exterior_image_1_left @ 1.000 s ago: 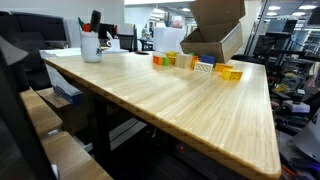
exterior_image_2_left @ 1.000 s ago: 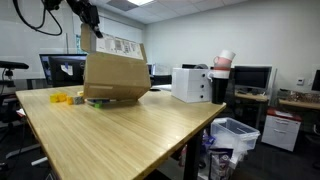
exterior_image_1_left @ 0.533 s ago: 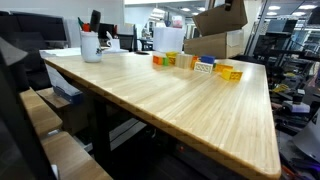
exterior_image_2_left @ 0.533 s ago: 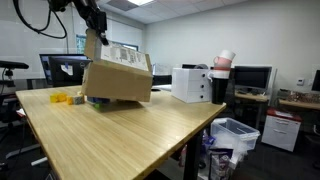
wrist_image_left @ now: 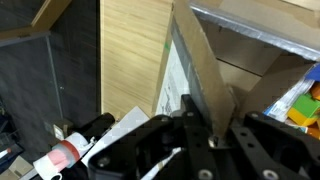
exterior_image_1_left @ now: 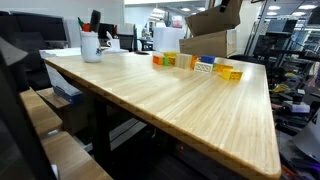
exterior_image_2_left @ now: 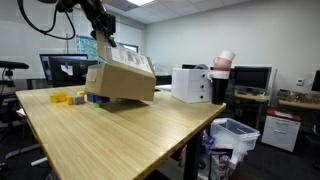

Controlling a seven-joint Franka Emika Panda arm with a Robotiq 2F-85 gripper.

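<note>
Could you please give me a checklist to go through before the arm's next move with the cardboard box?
1. Gripper shut on the flap of the cardboard box: ok.
2. Cardboard box hanging level: not ok, it tilts.
3. Box bottom clear of the table: cannot tell.
4. Blocks resting on the table: ok.
5. Cup well apart from the box: ok.
</note>
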